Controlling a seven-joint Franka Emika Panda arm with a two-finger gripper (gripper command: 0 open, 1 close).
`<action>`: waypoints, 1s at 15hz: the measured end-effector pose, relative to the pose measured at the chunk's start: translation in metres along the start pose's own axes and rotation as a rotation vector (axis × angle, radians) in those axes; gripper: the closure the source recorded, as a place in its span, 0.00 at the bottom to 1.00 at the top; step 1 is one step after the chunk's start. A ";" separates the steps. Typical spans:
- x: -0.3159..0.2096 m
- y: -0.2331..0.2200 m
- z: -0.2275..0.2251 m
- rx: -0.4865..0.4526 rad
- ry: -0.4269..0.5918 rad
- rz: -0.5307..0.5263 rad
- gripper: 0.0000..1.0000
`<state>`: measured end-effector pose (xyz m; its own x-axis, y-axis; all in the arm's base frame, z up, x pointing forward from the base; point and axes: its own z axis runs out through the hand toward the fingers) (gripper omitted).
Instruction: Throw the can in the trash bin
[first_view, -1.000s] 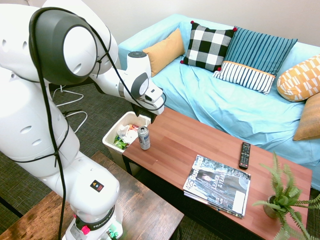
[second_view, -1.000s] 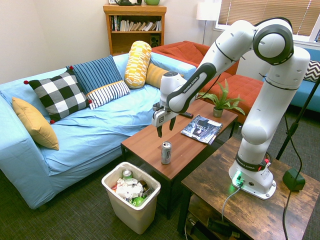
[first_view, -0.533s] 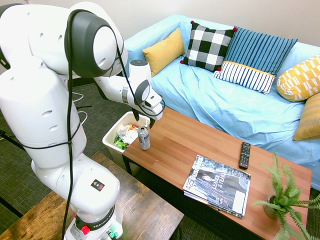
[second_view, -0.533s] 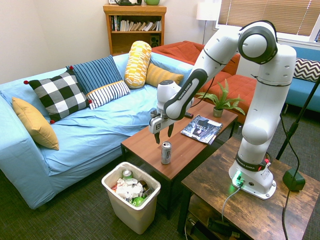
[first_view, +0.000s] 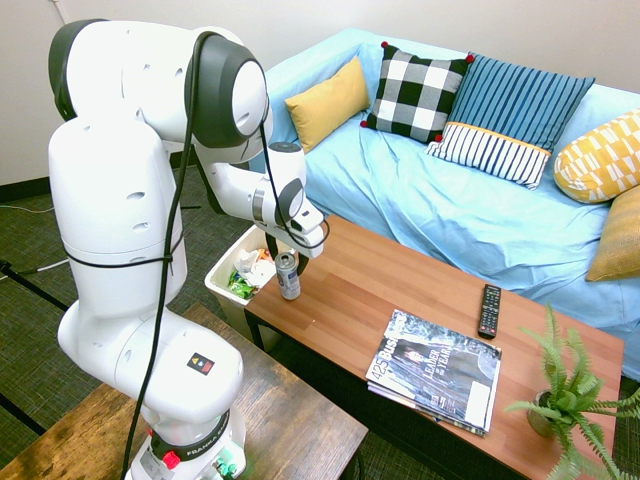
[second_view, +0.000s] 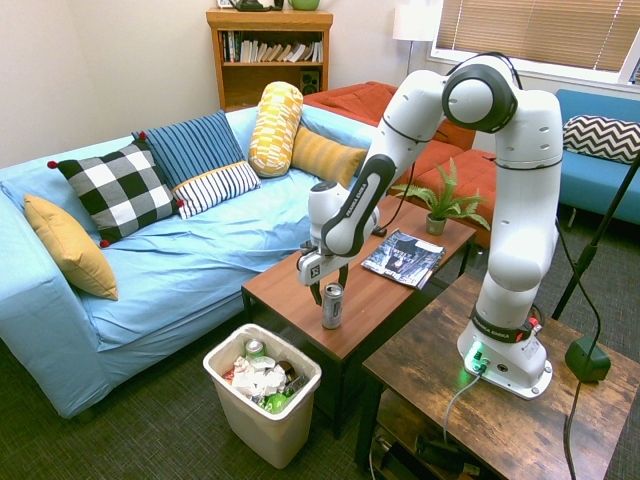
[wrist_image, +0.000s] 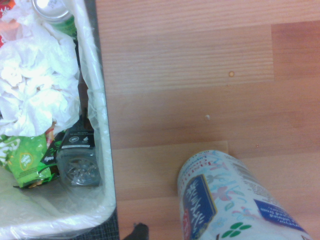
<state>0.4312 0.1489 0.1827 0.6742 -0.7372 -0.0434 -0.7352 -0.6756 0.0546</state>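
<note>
Sitting past the short end of the long table (second_view: 265, 285), the trash bin (second_view: 228, 398) is holding paper and wrappers. To its right, the can (second_view: 332, 306) is standing up on the table, near that end and the corner by the bin. The gripper (second_view: 332, 290) is hanging right by the can's top, its fingers spread wide. The can is looking smooth, maybe slippery, with thin sides that could dent, and probably light if empty. Squeezing gently around its middle is seeming best.

Can's top beyond wrist view's edge
</note>
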 end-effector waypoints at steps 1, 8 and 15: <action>0.000 0.000 0.003 -0.005 -0.002 0.000 1.00; -0.002 0.001 0.019 -0.021 -0.031 0.022 1.00; 0.001 0.003 0.021 -0.022 -0.039 0.029 1.00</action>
<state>0.4283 0.1465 0.1623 0.6491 -0.7565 -0.0802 -0.7524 -0.6540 0.0785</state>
